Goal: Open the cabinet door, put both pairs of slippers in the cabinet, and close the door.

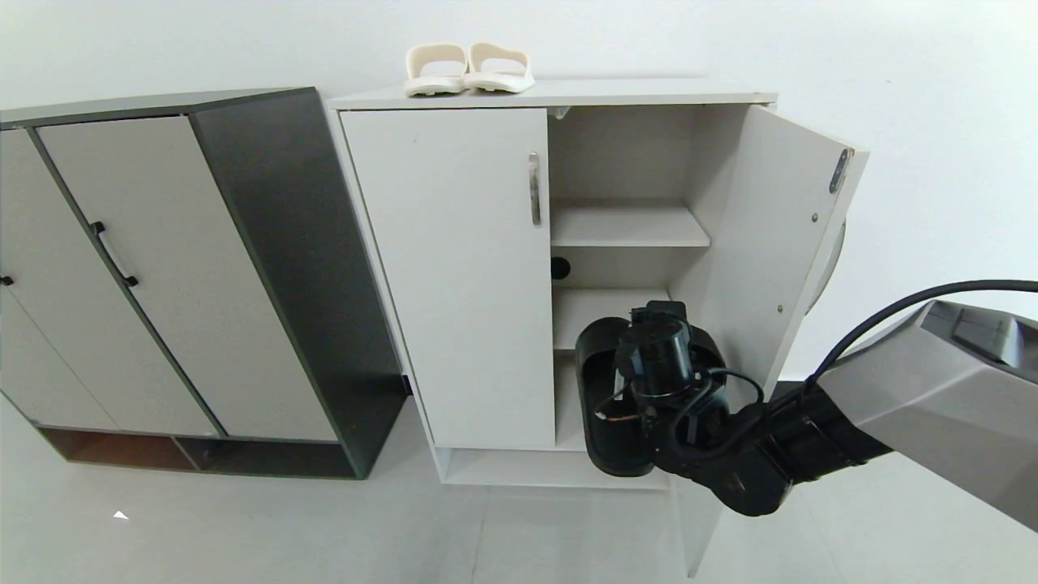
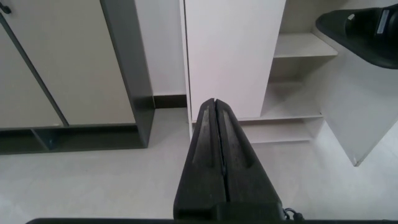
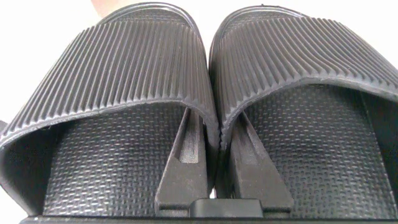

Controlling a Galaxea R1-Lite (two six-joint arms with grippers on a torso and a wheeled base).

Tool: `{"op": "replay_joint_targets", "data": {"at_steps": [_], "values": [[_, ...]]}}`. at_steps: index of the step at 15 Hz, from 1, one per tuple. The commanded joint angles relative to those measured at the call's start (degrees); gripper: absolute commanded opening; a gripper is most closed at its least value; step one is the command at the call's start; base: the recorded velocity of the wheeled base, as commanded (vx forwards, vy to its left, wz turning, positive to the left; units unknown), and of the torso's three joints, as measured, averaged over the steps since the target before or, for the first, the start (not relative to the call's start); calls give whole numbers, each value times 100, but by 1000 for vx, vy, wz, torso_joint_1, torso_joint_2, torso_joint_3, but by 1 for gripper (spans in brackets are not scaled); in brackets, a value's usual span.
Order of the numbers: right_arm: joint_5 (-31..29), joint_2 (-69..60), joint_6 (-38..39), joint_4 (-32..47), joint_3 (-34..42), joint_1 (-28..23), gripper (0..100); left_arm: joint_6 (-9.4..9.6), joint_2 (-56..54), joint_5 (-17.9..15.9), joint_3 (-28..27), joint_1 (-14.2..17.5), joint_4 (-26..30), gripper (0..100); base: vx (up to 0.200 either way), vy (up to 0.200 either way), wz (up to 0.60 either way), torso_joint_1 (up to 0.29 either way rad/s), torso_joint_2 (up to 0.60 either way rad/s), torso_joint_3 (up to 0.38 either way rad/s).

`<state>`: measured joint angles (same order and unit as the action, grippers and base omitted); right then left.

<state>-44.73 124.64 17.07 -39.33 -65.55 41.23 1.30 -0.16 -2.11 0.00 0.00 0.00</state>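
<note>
Two black slippers [image 1: 604, 405] hang pinched in the outstretched right jaws at the cabinet [image 1: 454, 284]; left jaws clenched.

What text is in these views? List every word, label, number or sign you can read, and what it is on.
None can be read. The white cabinet, its open door, the cream slippers on top, the black slippers in the right gripper and the grey cabinet show no words, numbers or signs.
</note>
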Motion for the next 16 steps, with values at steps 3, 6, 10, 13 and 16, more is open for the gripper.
{"op": "replay_joint_targets", "data": {"at_steps": [3,6,10,13,16], "values": [[-1,96,-2,-5,-11,-124,0,-7,16,0,0,0,0,0,0,0,0,0,0,0],[-1,87,7,-5,7,-238,0,-7,16,0,0,0,0,0,0,0,0,0,0,0],[8,113,-2,-5,16,-335,0,-7,16,0,0,0,0,0,0,0,0,0,0,0],[8,184,-10,-5,7,-449,0,-7,16,0,0,0,0,0,0,0,0,0,0,0],[8,210,-19,-5,-2,-581,0,-7,16,0,0,0,0,0,0,0,0,0,0,0]]}}
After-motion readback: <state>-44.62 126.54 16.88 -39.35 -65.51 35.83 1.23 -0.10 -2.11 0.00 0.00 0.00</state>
